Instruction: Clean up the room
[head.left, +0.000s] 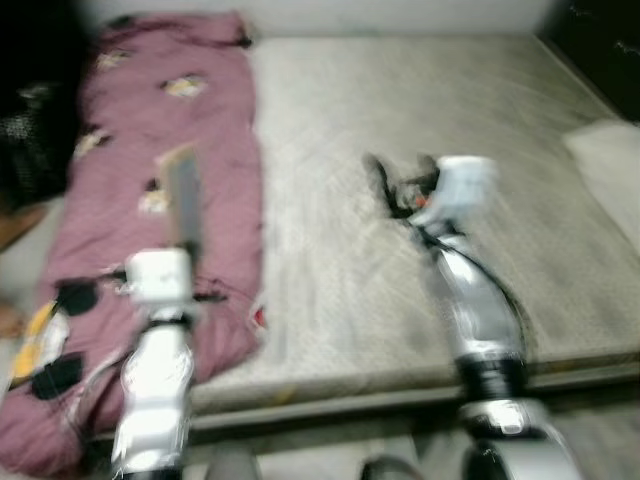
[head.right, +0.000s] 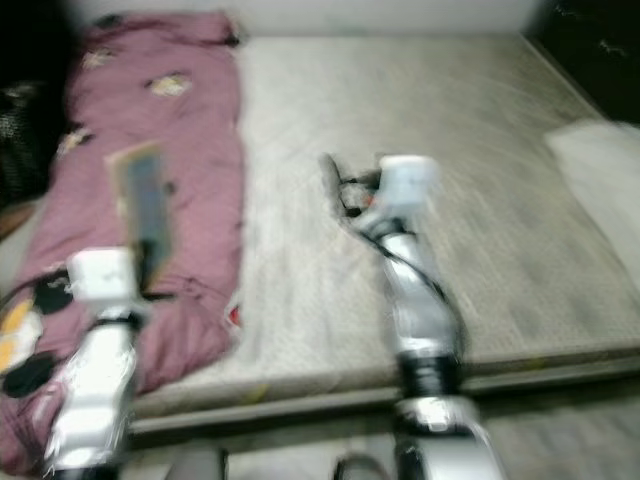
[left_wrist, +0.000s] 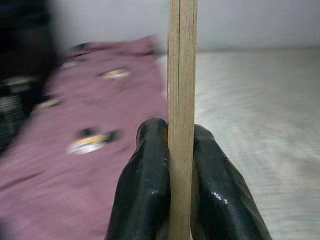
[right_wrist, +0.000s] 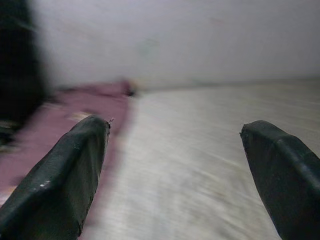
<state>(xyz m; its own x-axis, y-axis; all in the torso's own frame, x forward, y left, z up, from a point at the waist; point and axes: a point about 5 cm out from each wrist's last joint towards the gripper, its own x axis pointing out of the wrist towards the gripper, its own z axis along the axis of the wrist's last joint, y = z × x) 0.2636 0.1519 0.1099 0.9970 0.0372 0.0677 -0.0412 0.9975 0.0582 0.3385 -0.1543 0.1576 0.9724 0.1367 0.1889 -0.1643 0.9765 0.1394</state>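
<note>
Grey mattress (head.left: 420, 200) is flanked at nine o'clock by a maroon blanket (head.left: 160, 200); a thin wooden board (left_wrist: 181, 100) is clamped by the left gripper (left_wrist: 181, 165), while the right gripper (right_wrist: 175, 165) is held spread over the mattress.

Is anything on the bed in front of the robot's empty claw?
Nothing visible. The right claw is open over bare mattress. The pink blanket lies off to the left side, under the left claw, which grips a thin wooden board. A pillow sits far right.

Bare grey mattress (head.left: 420, 130); white wall (right_wrist: 175, 40) behind; dark furniture (head.left: 600, 30) far right.
</note>
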